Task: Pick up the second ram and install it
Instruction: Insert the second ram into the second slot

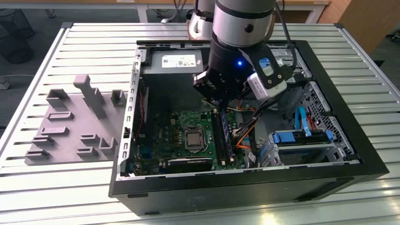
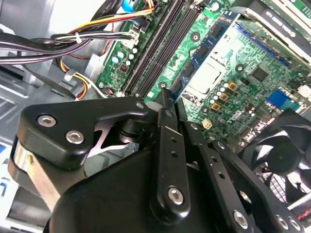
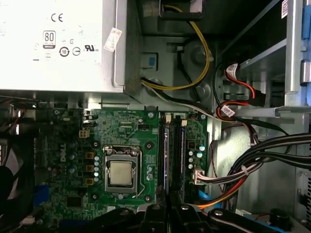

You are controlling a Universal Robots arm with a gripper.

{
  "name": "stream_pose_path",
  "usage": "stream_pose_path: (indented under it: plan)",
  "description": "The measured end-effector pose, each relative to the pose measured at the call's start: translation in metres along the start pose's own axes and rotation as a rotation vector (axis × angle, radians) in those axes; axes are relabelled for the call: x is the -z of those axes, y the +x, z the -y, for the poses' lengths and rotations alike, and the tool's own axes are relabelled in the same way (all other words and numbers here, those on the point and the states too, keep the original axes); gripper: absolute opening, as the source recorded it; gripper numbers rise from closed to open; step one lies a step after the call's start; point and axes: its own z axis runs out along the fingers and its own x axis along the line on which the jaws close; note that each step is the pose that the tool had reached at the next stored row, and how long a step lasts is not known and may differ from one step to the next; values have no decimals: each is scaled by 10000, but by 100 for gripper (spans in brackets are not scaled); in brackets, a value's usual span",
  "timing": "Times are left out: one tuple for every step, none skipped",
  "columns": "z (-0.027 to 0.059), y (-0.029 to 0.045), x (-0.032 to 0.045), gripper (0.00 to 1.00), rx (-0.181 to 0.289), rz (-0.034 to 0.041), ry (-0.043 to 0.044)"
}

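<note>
The black two-fingered tool point(image 2: 170, 99) hangs inside the open black computer case point(image 1: 350, 154), which lies on its side on the slatted metal counter point(image 1: 75, 37), probably so the large green motherboard point(image 3: 121, 131) faces up for working from above. The tool's fingers look nearly closed, with a board gripped between them.

The second ram point(image 2: 194, 58), a thin green-blue circuit strip with small black chips, hangs on edge above the long black memory slots point(image 2: 155, 53), just beside the silver processor socket point(image 3: 120, 173) and right below the fingertips. I judge it not yet in its slot.

The second wrist view shows the strip's chip face. The exterior view adds a grey moulded holder tray point(image 1: 75, 122) near the counter's edge, on that view's left.
</note>
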Motion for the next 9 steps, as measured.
stream_pose_path:
  plan:
    - [0,0,-20,14,-28,0,0]
    - [-1,0,-38,14,-40,-1,-1]
    - [-1,-1,-56,14,-50,-1,-2]
    - [-1,-1,-74,14,-57,0,-2]
    - [-1,-1,-92,14,-60,-1,-2]
    - [-1,-1,-110,14,-61,-1,-2]
    - [-1,-1,-127,14,-61,-1,-1]
    - [-2,-1,-147,14,-61,-1,-1]
    - [-2,-1,-165,14,-61,-1,-1]
